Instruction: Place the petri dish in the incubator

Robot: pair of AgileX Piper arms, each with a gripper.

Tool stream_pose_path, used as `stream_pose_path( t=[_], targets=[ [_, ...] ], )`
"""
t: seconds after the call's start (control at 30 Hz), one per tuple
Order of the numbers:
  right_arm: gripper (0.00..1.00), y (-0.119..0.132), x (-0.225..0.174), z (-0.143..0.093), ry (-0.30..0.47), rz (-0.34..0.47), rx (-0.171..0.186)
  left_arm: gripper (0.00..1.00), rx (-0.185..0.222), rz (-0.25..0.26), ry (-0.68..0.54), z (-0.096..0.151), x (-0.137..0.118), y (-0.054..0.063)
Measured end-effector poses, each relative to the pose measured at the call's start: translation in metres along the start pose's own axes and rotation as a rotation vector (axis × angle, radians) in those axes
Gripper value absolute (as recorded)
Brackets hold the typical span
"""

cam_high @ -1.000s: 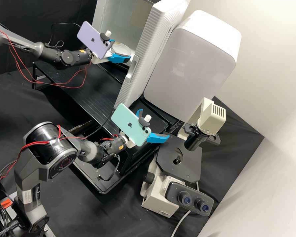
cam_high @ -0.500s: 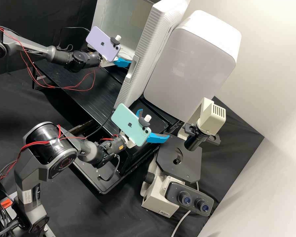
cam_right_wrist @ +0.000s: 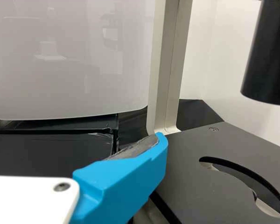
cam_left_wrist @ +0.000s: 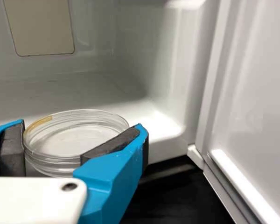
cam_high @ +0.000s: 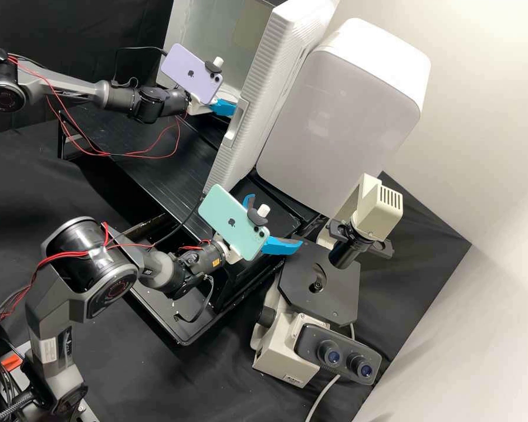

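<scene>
A clear round petri dish [cam_left_wrist: 72, 135] with a lid sits between the two blue fingers of my left gripper [cam_left_wrist: 77, 142], which is shut on it. The dish hangs just above the front lip of the white incubator chamber [cam_left_wrist: 144, 88]. In the high view the left gripper [cam_high: 224, 108] is at the mouth of the open incubator [cam_high: 211, 35], partly behind the door [cam_high: 264, 88]. My right gripper [cam_high: 283, 244] is open and holds nothing; one blue finger [cam_right_wrist: 130, 172] is over the black microscope stage [cam_right_wrist: 214, 158].
The ribbed incubator door stands open beside the left gripper. A large white housing [cam_high: 346, 111] stands to its right. A microscope [cam_high: 320, 328] sits at the front right, its dark condenser [cam_right_wrist: 268, 51] near the right gripper. A long black shelf [cam_high: 158, 170] runs under both arms.
The left arm has carried the dish rightward and forward, from in front of the opening to the chamber's mouth. The right arm has not moved.
</scene>
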Motion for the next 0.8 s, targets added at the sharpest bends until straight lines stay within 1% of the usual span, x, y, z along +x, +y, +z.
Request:
stream_pose_path(
  t=[0.13,0.23,0.43,0.5,0.63,0.8],
  targets=[
    [1.0,0.0,0.0,0.0,0.0,0.0,0.0,0.0,-0.02,0.023,0.003,0.0,0.008,0.004],
    [1.0,0.0,0.0,0.0,0.0,0.0,0.0,0.0,-0.033,0.042,-0.004,0.002,0.01,0.01],
    [1.0,0.0,0.0,0.0,0.0,0.0,0.0,0.0,-0.061,0.089,-0.014,0.003,0.012,0.025],
    [1.0,0.0,0.0,0.0,0.0,0.0,0.0,0.0,-0.067,0.099,-0.009,0.0,0.015,0.028],
    [1.0,0.0,0.0,0.0,0.0,0.0,0.0,0.0,-0.071,0.109,0.012,-0.01,0.024,0.028],
    [1.0,0.0,0.0,0.0,0.0,0.0,0.0,0.0,-0.067,0.099,0.043,-0.021,0.034,0.021]
  ],
)
